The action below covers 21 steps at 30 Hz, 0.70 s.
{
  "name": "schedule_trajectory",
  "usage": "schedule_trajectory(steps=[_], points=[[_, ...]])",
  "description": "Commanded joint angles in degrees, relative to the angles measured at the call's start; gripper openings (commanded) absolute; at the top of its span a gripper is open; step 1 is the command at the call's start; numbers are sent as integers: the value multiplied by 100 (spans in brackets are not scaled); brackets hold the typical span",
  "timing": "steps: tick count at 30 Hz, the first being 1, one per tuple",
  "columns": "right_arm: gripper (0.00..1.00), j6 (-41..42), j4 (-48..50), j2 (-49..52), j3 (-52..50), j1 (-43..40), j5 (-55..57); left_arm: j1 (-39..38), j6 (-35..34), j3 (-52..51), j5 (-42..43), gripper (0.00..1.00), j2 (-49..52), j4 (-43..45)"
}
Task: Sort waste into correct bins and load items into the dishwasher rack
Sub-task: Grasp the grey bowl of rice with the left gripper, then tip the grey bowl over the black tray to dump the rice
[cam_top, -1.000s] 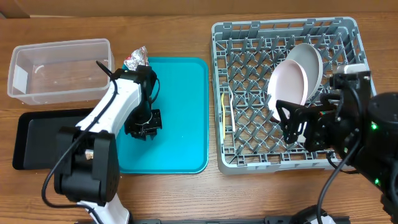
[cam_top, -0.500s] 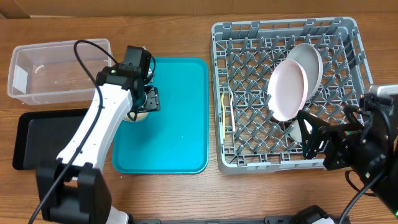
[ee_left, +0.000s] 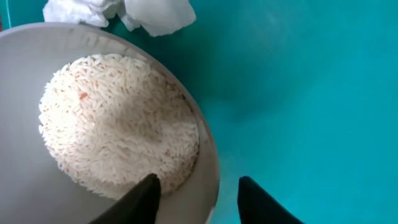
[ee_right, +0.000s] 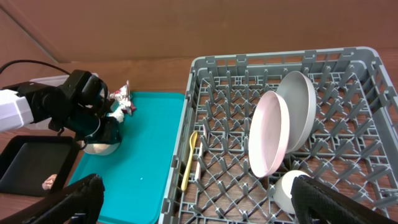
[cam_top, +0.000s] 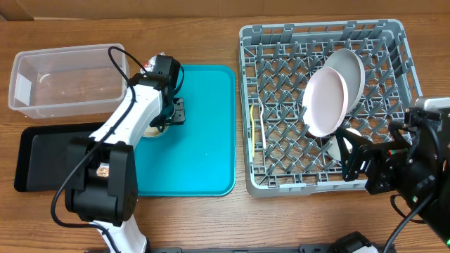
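Note:
A small grey bowl (cam_top: 153,131) holding white rice (ee_left: 115,124) sits at the left edge of the teal tray (cam_top: 204,140). My left gripper (cam_top: 171,112) is open, and its fingers (ee_left: 199,199) straddle the bowl's rim, one over the rice and one outside. The foil wrapper with tissue (cam_top: 153,65) lies just beyond the bowl. The white plate (cam_top: 325,102) and grey plate (cam_top: 349,70) stand in the dishwasher rack (cam_top: 316,28), with a yellow utensil (cam_top: 254,119) and a white cup (ee_right: 291,190). My right gripper (cam_top: 354,158) is open and empty over the rack's near right corner.
The clear tub (cam_top: 67,81) stands at the far left and the black tray (cam_top: 49,154) in front of it. A small brown scrap (ee_right: 48,182) lies in the black tray. Brown wooden table surrounds everything.
My left gripper moved from the tray's middle-left to the bowl and settled over its rim. My right arm pulled back from the rack toward the near right, uncovering the cup.

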Motion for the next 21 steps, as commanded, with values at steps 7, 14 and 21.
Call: schedule_trajectory(steps=[7,14,21], points=[[100,22,15,-22,39,26,79,0,136,33,79,13,439,66],[100,22,15,-22,39,26,79,-2,-24,61,81,4,455,-50],[100,22,15,-22,39,26,79,-2,-551,490,52,4,-92,-1062]])
